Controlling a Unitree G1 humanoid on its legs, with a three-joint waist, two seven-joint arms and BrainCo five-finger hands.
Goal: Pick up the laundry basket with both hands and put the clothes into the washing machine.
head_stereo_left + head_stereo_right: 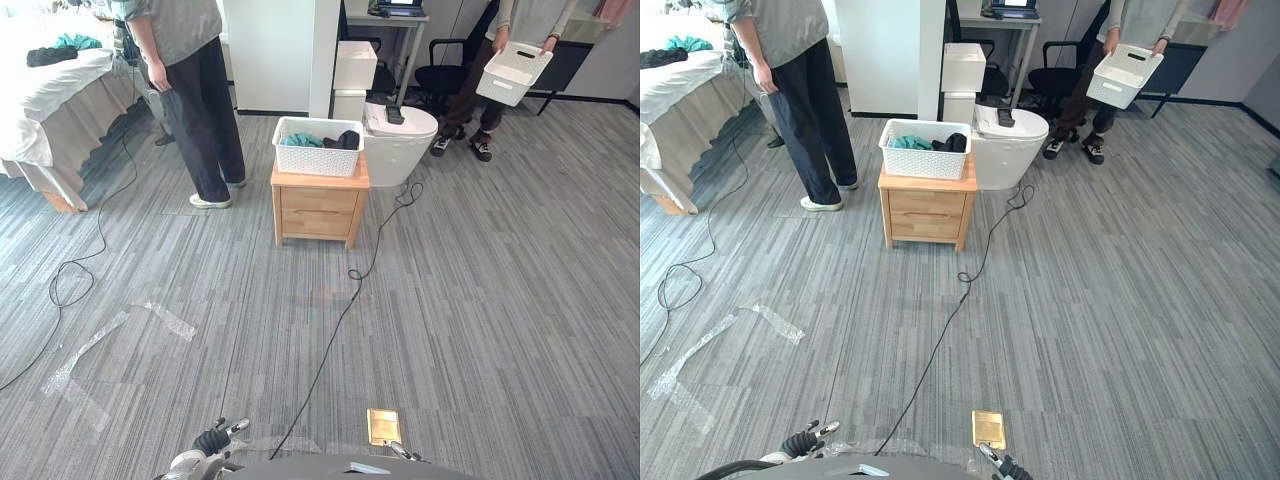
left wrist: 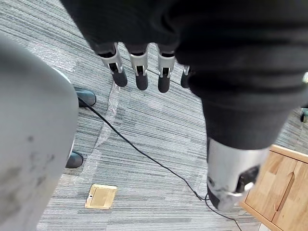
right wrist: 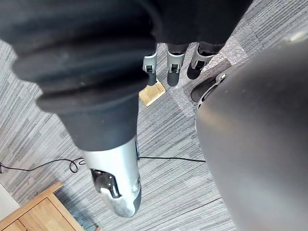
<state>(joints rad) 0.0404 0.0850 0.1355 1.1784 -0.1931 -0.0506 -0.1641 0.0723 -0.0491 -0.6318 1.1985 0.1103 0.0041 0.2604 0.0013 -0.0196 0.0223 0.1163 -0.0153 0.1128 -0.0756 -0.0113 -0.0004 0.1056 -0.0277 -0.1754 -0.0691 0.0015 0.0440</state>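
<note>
Laundry basket [image 1: 318, 147] on cabinet [image 1: 318, 208], well apart from left hand [image 1: 212, 440], right hand [image 3: 173, 72]

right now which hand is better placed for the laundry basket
Left, barely: laundry basket sits far ahead on the cabinet, slightly left of centre. Left hand and right hand both hang open, empty.

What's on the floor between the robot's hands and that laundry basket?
Between them and the laundry basket, the right eye view shows grey carpet, a black cable crossing it and a brass floor plate by the right hand.
</note>
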